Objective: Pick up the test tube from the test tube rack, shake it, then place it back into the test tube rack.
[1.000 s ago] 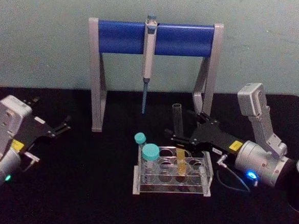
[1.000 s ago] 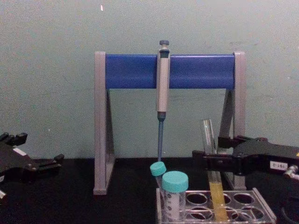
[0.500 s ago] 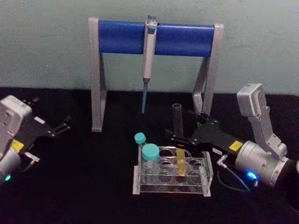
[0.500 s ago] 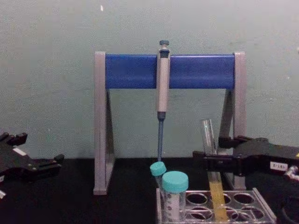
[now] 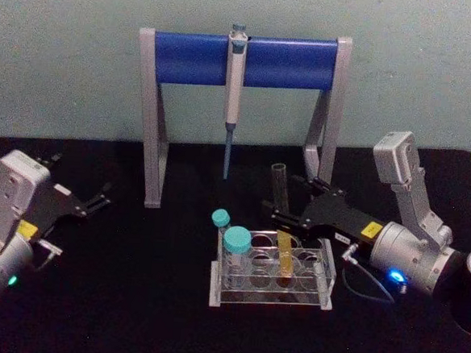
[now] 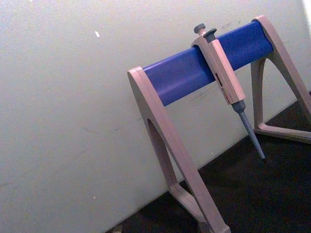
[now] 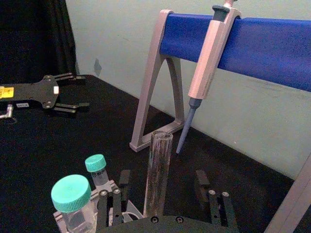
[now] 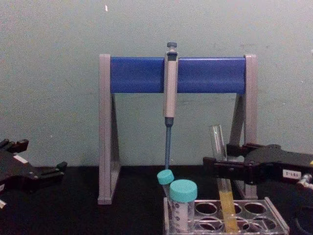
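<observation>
We are at the grasp step: the right end effector [image 5: 282, 197] straddles, open and apparently untouching, the test tube [image 8: 226, 203] seated tilted in the rack [image 5: 267, 300]; next, close and lift clear, while the left end effector [image 5: 96, 199] rests open at the bench's [image 5: 131, 282] left.

Dim, even light. The pale wall [image 5: 66, 52] glows softly in the upper frame; the black table [image 5: 146, 299] below swallows detail.

Right end effector [image 5: 282, 196] astride the test tube [image 5: 279, 176], upright in the test tube rack [image 5: 269, 302]
</observation>
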